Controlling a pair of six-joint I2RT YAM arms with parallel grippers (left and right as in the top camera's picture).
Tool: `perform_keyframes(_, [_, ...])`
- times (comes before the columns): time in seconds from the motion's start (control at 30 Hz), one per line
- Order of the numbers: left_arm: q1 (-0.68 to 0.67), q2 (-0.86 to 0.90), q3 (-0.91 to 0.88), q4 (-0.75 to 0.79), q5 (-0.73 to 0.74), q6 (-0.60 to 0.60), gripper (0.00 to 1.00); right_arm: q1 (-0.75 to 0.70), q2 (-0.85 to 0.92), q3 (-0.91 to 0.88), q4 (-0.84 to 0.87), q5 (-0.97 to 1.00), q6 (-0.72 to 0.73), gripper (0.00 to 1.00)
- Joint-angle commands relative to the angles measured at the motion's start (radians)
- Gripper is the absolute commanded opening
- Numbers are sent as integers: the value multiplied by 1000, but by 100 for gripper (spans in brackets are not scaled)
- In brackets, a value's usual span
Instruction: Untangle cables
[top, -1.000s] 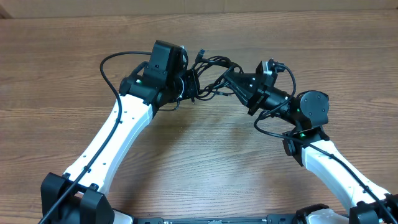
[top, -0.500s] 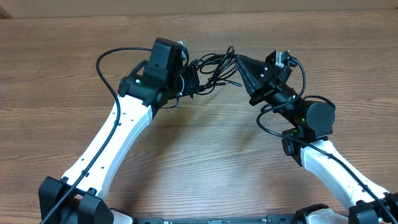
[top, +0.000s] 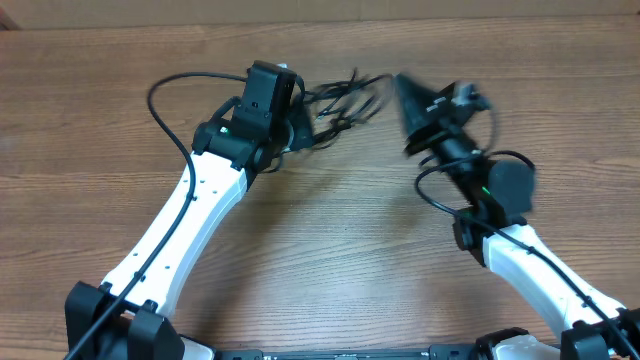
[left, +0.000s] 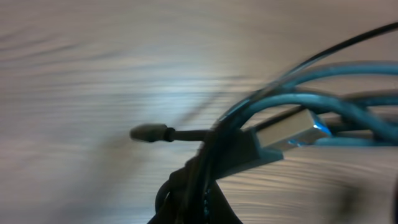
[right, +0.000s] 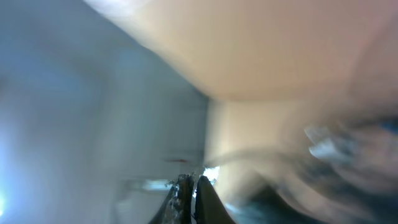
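Observation:
The cables (top: 340, 100) form a black tangle hanging between the two arms above the wooden table (top: 330, 240). My left gripper (top: 303, 122) is shut on the tangle's left side. In the left wrist view the bundle (left: 205, 168) covers the jaws; a silver USB-like plug (left: 289, 134) and a small dark plug (left: 148, 132) stick out of it. My right gripper (top: 398, 80) is blurred, with its jaws pressed together (right: 191, 190). Thin strands stretch from the tangle up to its tip, so it appears shut on one cable.
Thick black wiring loops off the left arm (top: 165, 110) and beside the right arm (top: 440, 195). A wall edge (top: 320, 22) runs along the back of the table. Both white arm links reach in from the front corners.
The right gripper has swung up and toward the back, drawing strands of the tangle with it. The tangle has stretched and risen. The left gripper has stayed almost in place.

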Motion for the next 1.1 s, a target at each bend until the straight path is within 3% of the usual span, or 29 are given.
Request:
perform_keyframes(0.0, [63, 87, -86, -56, -356, 16, 4, -97, -102, 74, 153, 284, 107, 4])
perform_keyframes(0.17, [89, 87, -86, -61, -316, 16, 4, -107, -102, 74, 113, 227, 105, 4])
perform_keyframes(0.3, [91, 87, -86, -54, -216, 15, 4, -107, -102, 74, -74, 43, 87, 4])
perform_keyframes(0.57, [91, 87, -86, -35, -62, 11, 4, -107, -102, 74, -530, -308, -201, 4])
perform_keyframes(0.67, [101, 87, -86, -45, -47, -84, 4, -107, -102, 74, -729, -432, -447, 22])
perform_keyframes(0.8, [145, 87, -85, -63, 55, -200, 4, -107, -102, 74, -838, -539, -751, 41])
perform_keyframes(0.97, [240, 85, -82, -68, 293, -200, 4, -89, -102, 74, -969, -599, -1156, 44])
perform_keyframes(1.07, [264, 85, -71, -76, 391, -114, 4, -51, -102, 74, -1105, -532, -1406, 52])
